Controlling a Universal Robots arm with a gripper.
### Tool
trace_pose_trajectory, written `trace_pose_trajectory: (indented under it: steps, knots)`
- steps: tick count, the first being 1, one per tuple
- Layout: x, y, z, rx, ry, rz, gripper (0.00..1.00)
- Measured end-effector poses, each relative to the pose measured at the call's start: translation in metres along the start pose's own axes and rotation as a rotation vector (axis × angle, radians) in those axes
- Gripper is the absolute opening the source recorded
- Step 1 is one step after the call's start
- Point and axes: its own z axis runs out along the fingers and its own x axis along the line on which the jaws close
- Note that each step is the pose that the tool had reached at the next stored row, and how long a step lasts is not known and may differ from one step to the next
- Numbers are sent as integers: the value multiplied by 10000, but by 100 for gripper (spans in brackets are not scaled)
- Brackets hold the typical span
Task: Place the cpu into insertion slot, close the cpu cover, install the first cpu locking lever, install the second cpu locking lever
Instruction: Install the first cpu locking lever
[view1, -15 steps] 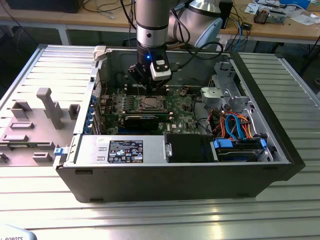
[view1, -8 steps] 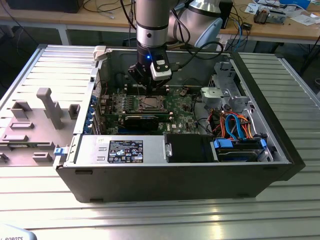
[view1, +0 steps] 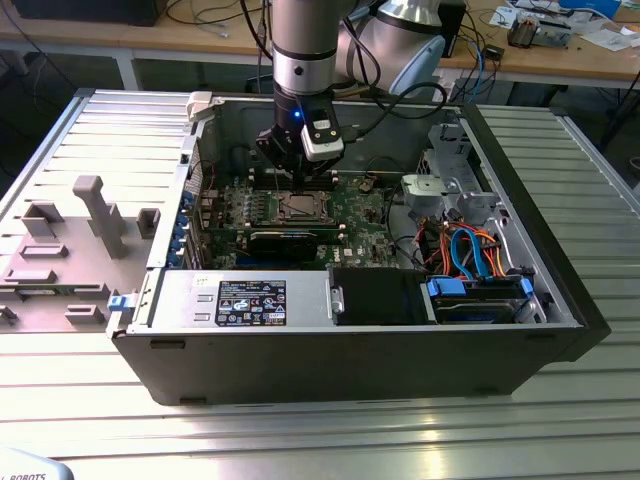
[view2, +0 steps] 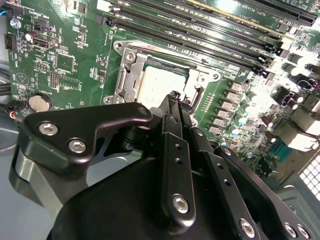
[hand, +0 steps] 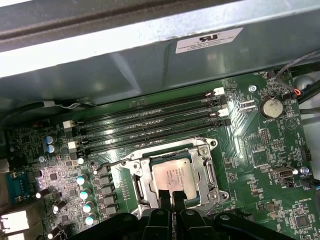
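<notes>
Black claw (hand: 172, 197) links sit closest to you in both wrist views, its two fingertips nearly together with a narrow gap between them, poised just above the near edge of the cpu (hand: 171, 174). Whether the tips touch the chip, you cannot tell. Your cpu lies flat in the insertion slot (hand: 150, 187), silver-grey top up, and the cpu cover (hand: 206, 167) is down around it, its square window framing the chip. In the second wrist view you see the same chip (view2: 161, 86) inside the frame plate (view2: 125, 75), with the claw's tips (view2: 173, 97) at its edge.

Look to the exterior view: the open computer case (view1: 340, 350) lies on the ribbed metal desk (view1: 320, 440), holding the green motherboard (view1: 230, 205), a long black card (view1: 290, 240), a power supply box (view1: 240, 300) and a bundle of orange and blue cables (view1: 470, 255). Your claw (view1: 297, 170) hangs inside the case, over the socket (view1: 300, 208). On the exterior view's left, a grey fixture tray (view1: 60, 250) rests on the desk, beside the case.
</notes>
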Motion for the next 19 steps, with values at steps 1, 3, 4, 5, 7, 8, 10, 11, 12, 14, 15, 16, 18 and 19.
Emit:
trace_pose_trajectory:
  steps: [1,3,4,5,7,8,10,11,12,14,15,16,18,19]
  knots:
    - [0,0,0,0,0,-11,16]
    - [0,0,0,0,0,-30,16]
    - [0,0,0,0,0,-39,16]
    - [0,0,0,0,0,-52,16]
    - [0,0,0,0,0,-86,16]
    - [0,0,0,0,0,-97,16]
    - [0,0,0,0,0,-120,16]
    - [0,0,0,-1,0,-130,16]
    - [0,0,0,0,0,-141,16]
    - [0,0,0,-1,0,-168,16]
    - [0,0,0,0,0,-178,16]
    - [0,0,0,-1,0,-196,16]
    - [0,0,0,-1,0,-226,16]
    - [0,0,0,-1,0,-235,16]
